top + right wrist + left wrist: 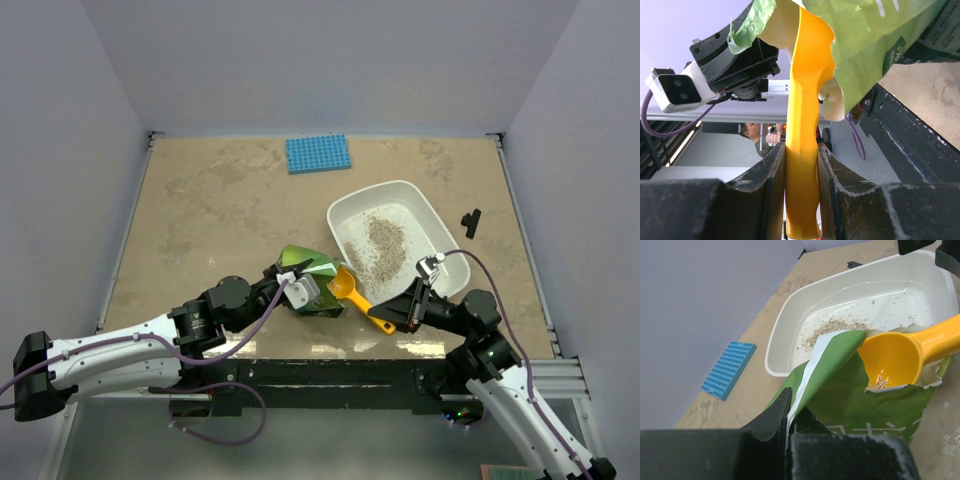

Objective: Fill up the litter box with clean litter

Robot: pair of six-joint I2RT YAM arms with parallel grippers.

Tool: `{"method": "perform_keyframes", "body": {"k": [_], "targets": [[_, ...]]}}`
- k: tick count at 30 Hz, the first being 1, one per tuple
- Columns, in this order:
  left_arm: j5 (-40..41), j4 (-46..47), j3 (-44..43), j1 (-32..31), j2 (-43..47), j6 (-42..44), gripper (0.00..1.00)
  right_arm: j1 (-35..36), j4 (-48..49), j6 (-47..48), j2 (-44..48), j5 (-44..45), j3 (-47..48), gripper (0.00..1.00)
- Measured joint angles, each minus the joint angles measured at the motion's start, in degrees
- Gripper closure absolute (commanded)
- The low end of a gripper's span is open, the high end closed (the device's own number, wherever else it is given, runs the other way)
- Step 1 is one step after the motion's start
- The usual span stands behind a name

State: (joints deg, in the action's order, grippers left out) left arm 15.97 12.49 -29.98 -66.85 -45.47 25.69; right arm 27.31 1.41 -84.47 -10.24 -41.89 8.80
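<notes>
**Containers and materials.** The litter box (432, 222) is a white, shallow tub of smooth plastic with rounded corners and a plain rim. It sits right of centre on the surface (220, 220), turned at an angle. The clean litter (382, 240) lies inside it as a thin, loose patch of beige-grey granules, with bare white floor around the patch.

**Bag and scoop.** A green foil bag (305, 268), crinkled and glossy with a white inner lining, stands just beside the near left corner of the tub. The orange scoop (895, 357) is smooth moulded plastic. Its rounded bowl rests in the torn bag mouth and holds a few granules.

**Claws.**
- The left claw (290, 285) is pinched fully together on the bag's upper edge.
- The right claw (801, 185) is narrowly set, with both black fingers (772, 180) pressed flat against the scoop's handle.

**Surface and room.**
- The surface is flat with a tan, mottled stone-like pattern.
- A blue studded mat (318, 153) lies flat near the far edge, well apart from the tub.
- A small black part (470, 222) lies to the right of the tub.
- Plain pale grey-lilac walls (330, 60) enclose three sides.
</notes>
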Motion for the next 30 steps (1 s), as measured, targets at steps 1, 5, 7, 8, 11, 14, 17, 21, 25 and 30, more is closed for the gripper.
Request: {"method": "perform_keyframes", "body": {"k": [1, 5, 7, 8, 11, 14, 17, 21, 25, 30], "targets": [[0.59, 0.17, 0.04, -0.04, 0.07, 0.13, 1.0, 0.0, -1.55, 0.17, 0.59, 0.24, 0.48, 1.0], [2.62, 1.22, 1.07, -0.31, 1.31, 1.14, 1.0, 0.0, -6.78, 1.18, 2.54, 0.74, 2.38, 1.0], [3.58, 1.51, 1.6, -0.42, 2.14, 1.86, 1.0, 0.0, -8.87, 1.62, 3.37, 0.9, 3.17, 1.0], [4.02, 1.57, 1.79, -0.42, 2.58, 2.21, 1.0, 0.0, -9.97, 1.79, 3.69, 0.92, 3.67, 1.0], [5.16, 1.73, 2.38, -0.48, 3.78, 3.48, 1.0, 0.0, -12.81, 2.49, 4.35, 1.4, 5.33, 1.0], [6.1, 2.45, 3.52, -0.66, 5.6, 4.81, 1.0, 0.0, -14.93, 2.97, 5.09, 1.9, 6.71, 1.0], [6.64, 3.02, 4.57, -0.83, 7.26, 5.88, 1.0, 0.0, -16.55, 3.15, 5.88, 2.08, 7.67, 1.0], [6.82, 3.32, 5.38, -1.18, 8.57, 7.13, 1.0, 0.0, -17.79, 3.1, 7.04, 2.49, 8.02, 1.0], [6.82, 3.39, 5.46, -1.22, 8.68, 7.65, 1.0, -0.02, -18.14, 2.64, 8.0, 3.15, 8.02, 1.0], [6.38, 4.37, 5.4, -1.16, 7.02, 7.28, 1.0, -0.02, -18.12, 1.73, 8.13, 3.39, 8.02, 1.0]]}}
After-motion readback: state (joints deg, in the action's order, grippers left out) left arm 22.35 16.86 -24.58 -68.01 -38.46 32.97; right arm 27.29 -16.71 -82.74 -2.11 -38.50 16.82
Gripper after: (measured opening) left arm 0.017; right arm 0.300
